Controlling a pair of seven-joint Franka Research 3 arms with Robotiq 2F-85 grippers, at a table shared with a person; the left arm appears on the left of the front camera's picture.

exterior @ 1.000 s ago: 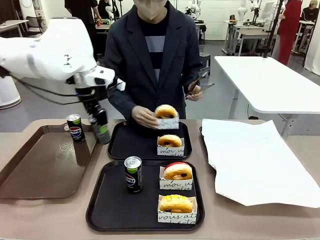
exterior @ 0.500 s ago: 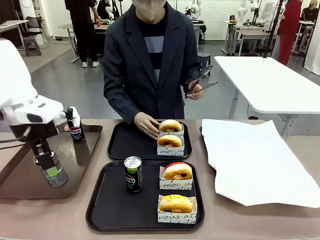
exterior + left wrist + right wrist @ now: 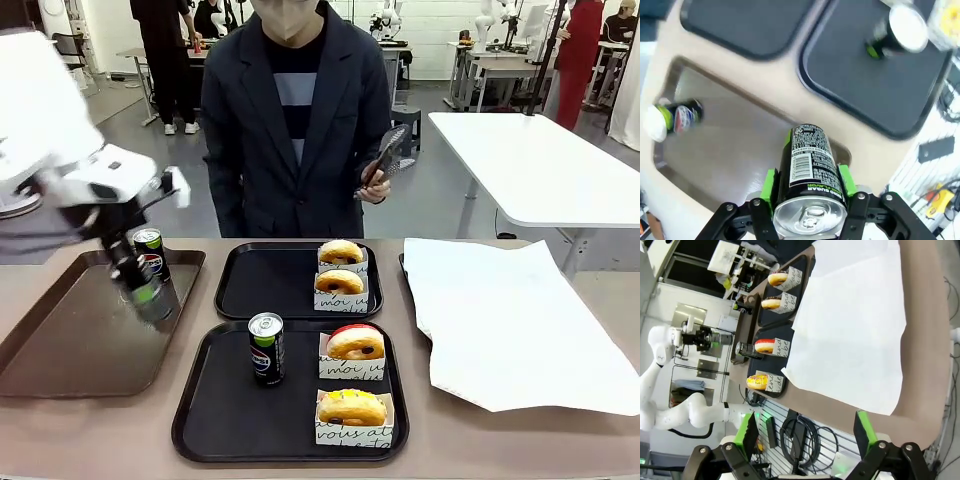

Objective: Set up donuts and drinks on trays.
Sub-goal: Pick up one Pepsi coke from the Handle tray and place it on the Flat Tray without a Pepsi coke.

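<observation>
Black Pepsi can [image 3: 809, 165] clamped betw. left tool [image 3: 807, 192] pads (over brown tray [image 3: 730, 150]).

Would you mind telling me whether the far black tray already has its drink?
Not yet. The far tray carries two donuts and no can; the left gripper is shut on a can above the brown tray.

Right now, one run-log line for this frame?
left gripper: shut on Pepsi can, above brown tray | right gripper: open | near tray: can, two donuts | far tray: two donuts
</observation>
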